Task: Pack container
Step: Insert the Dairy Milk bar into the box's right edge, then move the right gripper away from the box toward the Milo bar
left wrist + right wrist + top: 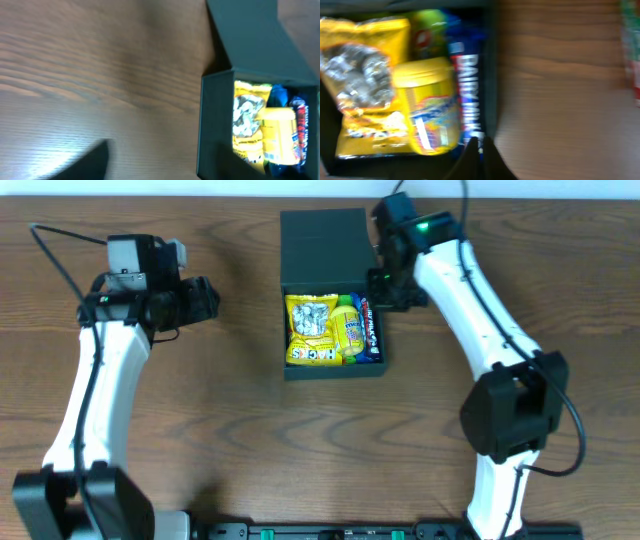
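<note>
The dark teal container stands mid-table with its flap lid folded back away from me. Inside lie a yellow snack packet, a yellow tub and a blue chocolate bar. My right gripper hovers at the container's far right corner. In the right wrist view its fingertips are pressed together at the right wall, with nothing seen between them. My left gripper is well left of the container over bare wood. Its fingers stand apart and empty.
A green-topped item lies behind the tub inside the container. Something blurred in red and green shows at the right edge of the right wrist view. The wooden table ends at a black rail along the front.
</note>
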Controlling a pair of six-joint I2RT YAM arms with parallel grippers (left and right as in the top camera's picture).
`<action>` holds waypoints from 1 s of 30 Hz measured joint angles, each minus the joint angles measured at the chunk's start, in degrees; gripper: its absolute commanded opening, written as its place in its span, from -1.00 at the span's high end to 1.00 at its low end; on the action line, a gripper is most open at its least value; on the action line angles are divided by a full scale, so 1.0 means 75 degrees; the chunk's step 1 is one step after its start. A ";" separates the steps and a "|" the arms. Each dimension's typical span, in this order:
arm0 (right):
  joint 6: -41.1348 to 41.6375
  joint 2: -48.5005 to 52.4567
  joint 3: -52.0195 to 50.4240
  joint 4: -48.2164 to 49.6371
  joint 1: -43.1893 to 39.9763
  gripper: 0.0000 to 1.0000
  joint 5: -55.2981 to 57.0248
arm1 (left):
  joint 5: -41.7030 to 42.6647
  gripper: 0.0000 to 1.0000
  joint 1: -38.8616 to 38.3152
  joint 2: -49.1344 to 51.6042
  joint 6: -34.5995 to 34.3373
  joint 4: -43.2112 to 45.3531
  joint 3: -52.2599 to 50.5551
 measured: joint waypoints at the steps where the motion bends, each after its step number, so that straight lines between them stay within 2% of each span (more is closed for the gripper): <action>1: 0.0000 -0.0035 -0.0020 -0.0035 -0.0207 0.97 0.0047 | 0.0239 0.88 -0.0003 0.0286 -0.0017 0.0020 0.0000; 4: 0.0000 -0.0119 -0.0525 0.0119 -0.0723 0.98 0.0137 | 0.0729 0.88 -0.0029 0.0918 -0.0093 0.0114 -0.0003; 7: 0.0000 -0.0146 -0.1705 0.0729 -0.0944 0.97 -0.0117 | 0.1014 0.88 -0.0125 0.1326 -0.0262 0.0195 -0.0023; 13: -0.0006 -0.0146 -0.3220 0.1571 -0.0676 0.97 -0.1361 | 0.1230 0.89 -0.0297 0.1402 -0.0411 0.0423 -0.0023; 22: -0.0038 -0.0146 -0.3360 0.1617 0.0181 0.97 -0.1982 | 0.1285 0.88 -0.0300 0.1402 -0.0440 0.0446 -0.0023; 30: -0.0020 -0.0146 -0.3354 0.2177 -0.0163 0.97 -0.1716 | 0.1037 0.88 -0.0303 0.1425 -0.0522 0.0114 -0.0023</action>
